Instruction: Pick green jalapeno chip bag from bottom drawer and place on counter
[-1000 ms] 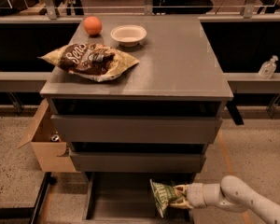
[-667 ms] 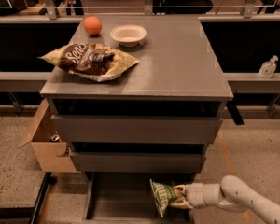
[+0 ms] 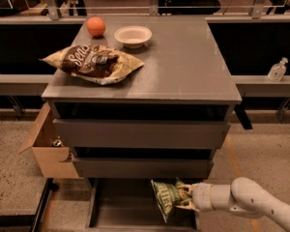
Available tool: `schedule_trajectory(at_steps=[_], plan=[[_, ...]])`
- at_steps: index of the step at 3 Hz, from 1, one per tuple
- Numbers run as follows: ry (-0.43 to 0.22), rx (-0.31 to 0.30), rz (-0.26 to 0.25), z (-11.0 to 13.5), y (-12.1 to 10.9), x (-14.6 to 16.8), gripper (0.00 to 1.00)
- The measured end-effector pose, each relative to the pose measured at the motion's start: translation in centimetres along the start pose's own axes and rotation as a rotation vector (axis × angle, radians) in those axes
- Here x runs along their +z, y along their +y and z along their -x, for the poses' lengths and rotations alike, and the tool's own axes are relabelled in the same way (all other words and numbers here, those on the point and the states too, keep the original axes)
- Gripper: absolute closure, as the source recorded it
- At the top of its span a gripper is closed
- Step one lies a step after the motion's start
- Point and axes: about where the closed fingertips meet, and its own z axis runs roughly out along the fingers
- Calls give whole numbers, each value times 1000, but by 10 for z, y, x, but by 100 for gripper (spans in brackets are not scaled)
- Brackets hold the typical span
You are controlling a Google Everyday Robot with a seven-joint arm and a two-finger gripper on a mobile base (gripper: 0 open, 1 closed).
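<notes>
The green jalapeno chip bag (image 3: 165,198) is a small crinkly green bag with pale lettering, held over the right part of the open bottom drawer (image 3: 121,211). My gripper (image 3: 184,198) reaches in from the lower right and is shut on the bag's right edge. The white arm runs off toward the bottom right corner. The counter (image 3: 183,62) is the flat grey top of the cabinet, well above the gripper.
On the counter lie a brown-and-cream chip bag (image 3: 93,63), an orange fruit (image 3: 95,26) and a white bowl (image 3: 133,36). Two upper grey drawers (image 3: 140,134) stand above the bottom one. A cardboard box (image 3: 46,149) sits left of the cabinet. A sanitizer bottle (image 3: 277,70) stands at the right.
</notes>
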Motion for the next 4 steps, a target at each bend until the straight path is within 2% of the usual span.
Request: schedule_trajectory(at_steps=[2,3,4], plan=[[104,-290,-121,126,-21,-51,100],[103,-288,-120,125,-20,-50,100],[93,-315,-142,130,-41,-64,100]])
